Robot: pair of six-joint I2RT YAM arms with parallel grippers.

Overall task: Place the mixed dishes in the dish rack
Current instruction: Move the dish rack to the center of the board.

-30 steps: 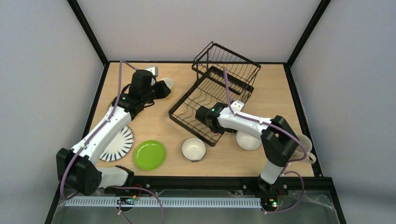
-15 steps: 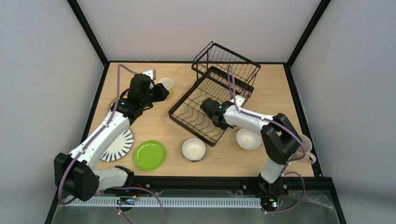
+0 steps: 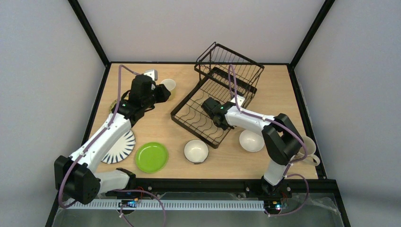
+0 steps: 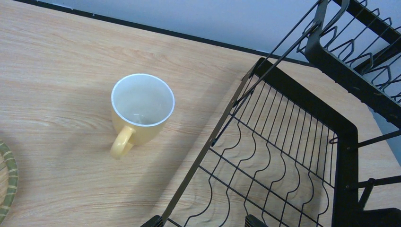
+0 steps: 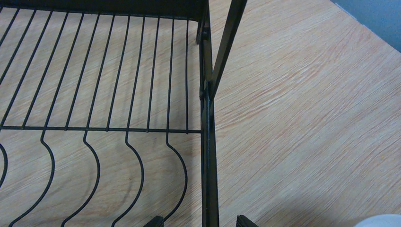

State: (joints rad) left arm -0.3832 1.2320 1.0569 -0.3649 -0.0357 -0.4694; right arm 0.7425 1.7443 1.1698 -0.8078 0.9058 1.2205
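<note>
The black wire dish rack (image 3: 222, 97) lies at an angle at the back middle of the table. My right gripper (image 3: 211, 108) hangs over it, open; in the right wrist view a side rail of the rack (image 5: 208, 156) runs between the two fingertips of that gripper (image 5: 201, 221). My left gripper (image 3: 163, 93) is open and empty, just short of the pale yellow mug (image 3: 169, 85) (image 4: 142, 106), which stands upright beside the rack's corner (image 4: 265, 142). In front lie a striped plate (image 3: 120, 146), a lime green plate (image 3: 152, 157) and two bowls (image 3: 196, 151) (image 3: 251, 141).
A sliver of a woven plate (image 4: 7, 184) shows at the left wrist view's left edge. A pale cup (image 3: 309, 146) sits at the right edge, partly behind my right arm. The table's black frame (image 3: 198, 62) borders the back and sides.
My right gripper has moved from the rack's near edge further back over its rail. My left gripper has drawn back a little, uncovering more of the mug.
</note>
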